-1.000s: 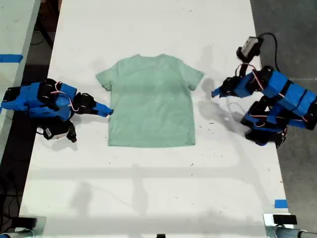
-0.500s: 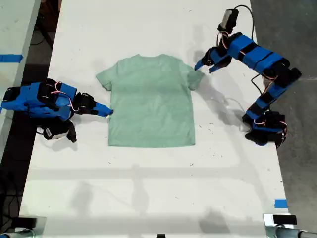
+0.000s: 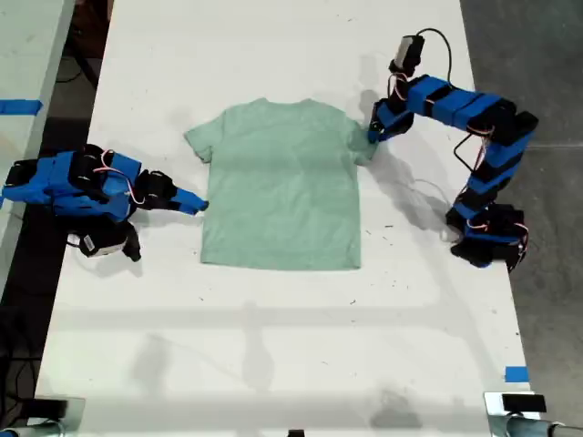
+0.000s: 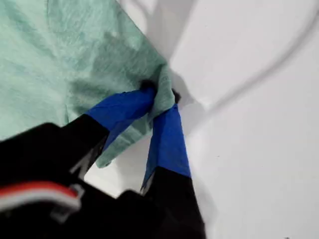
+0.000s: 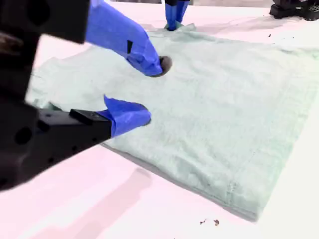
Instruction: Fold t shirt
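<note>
The tabletop (image 3: 273, 346) carries the t shirt (image 3: 282, 187) spread flat near its middle, neck toward the exterior view's top and hem toward its bottom, so the shirt's long axis runs up and down that view and a sleeve sticks out to either side. The two arms stand at opposite sides of the shirt, and the fold will, I judge, turn on that: each sleeve lies nearest one arm, and any fold inward has to travel across the shirt's short width toward the other arm. My first gripper (image 4: 160, 97) is at the sleeve on the exterior view's right (image 3: 373, 135); its jaws are closed down on a bunched edge of that sleeve, the cloth puckered between the blue tips. My second gripper (image 5: 149, 92) sits low by the shirt's edge on the exterior view's left (image 3: 196, 204), just below the other sleeve, jaws parted and holding nothing, the cloth lying ahead of the tips. The first gripper is thus the one placed to carry its sleeve over toward the middle.
</note>
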You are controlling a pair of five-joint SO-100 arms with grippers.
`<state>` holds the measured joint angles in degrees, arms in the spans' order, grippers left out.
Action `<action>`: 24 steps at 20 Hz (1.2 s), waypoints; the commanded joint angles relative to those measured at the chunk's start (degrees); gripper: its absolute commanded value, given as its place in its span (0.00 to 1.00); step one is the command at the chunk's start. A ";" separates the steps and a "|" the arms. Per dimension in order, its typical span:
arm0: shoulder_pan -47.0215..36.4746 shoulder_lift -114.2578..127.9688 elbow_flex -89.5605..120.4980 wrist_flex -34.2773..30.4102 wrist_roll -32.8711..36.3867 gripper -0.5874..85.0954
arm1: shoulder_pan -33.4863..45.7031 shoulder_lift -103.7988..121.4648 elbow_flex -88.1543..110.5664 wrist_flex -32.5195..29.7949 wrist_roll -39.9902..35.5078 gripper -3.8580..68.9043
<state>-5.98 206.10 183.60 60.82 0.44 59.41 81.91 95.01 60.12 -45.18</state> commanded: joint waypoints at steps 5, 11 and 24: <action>-0.26 0.35 0.35 -0.44 0.26 0.15 | -8.79 20.57 -4.92 2.55 -1.41 0.08; -0.26 0.35 0.35 -0.44 0.26 0.15 | -28.74 7.38 -23.99 -3.16 -0.97 0.08; -0.26 0.35 0.35 -0.44 0.26 0.15 | -31.46 49.57 7.82 12.92 8.26 0.08</action>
<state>-5.98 206.10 183.60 60.82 0.44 31.11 111.97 83.94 76.11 -41.84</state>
